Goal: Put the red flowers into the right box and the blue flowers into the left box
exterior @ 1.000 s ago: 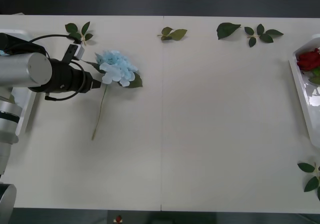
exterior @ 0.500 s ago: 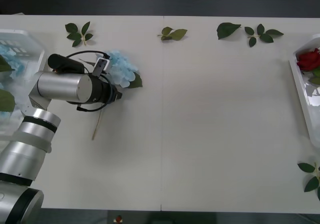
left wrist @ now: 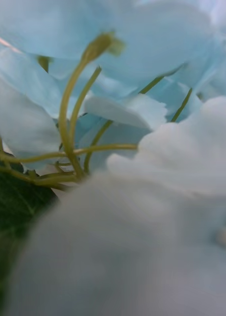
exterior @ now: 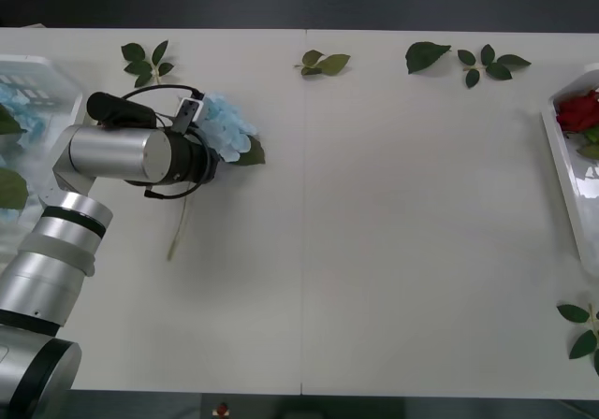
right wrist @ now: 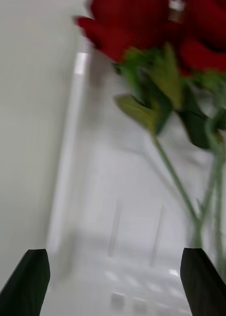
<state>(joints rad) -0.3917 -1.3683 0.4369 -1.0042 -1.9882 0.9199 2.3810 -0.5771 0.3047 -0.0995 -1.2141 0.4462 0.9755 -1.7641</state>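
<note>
Left claw (exterior: pixel 208 155) buried in blue flower (exterior: pixel 227 129) near tabletop's far-left edge; grip state unclear. Right claw (right wrist: pixel 113 276) open, empty, over right box (right wrist: pixel 93 222). Risk: petals only, head slips.

Left most of the table (exterior: pixel 393 251) bare, open for passage between the two trays. Kept loose leaf sprigs (exterior: pixel 323 62) along the far edge and at the near right corner (exterior: pixel 582 330). Blocked the left side with the left arm (exterior: pixel 131 155), pressed against the blue flower (exterior: pixel 229 124). Crowded the right box (right wrist: pixel 108 207) with red flowers (right wrist: pixel 157 24) and stems, leaving room beside its rim.
</note>
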